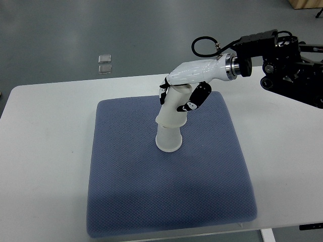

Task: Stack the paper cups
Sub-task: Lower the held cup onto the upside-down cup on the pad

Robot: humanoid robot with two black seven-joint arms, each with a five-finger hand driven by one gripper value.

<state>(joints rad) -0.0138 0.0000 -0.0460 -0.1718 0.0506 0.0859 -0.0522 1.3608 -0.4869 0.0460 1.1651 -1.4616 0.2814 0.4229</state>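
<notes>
Fingers [194,101] of the right hand [187,83] are wrapping around the upper paper cup [174,108], which is sitting tilted on another cup [168,138] on the blue mat [166,191] covering the bench [45,151].

The upper part of the top paper cup [174,108] is covered by the right hand [187,83], but part of its rim can be seen. The right arm [290,65] is cut off by the picture's right edge. The table [45,151] is cropped at the left, right and bottom edges. Two small objects [105,63] on the floor beyond the table's far edge are too small to be identified.
</notes>
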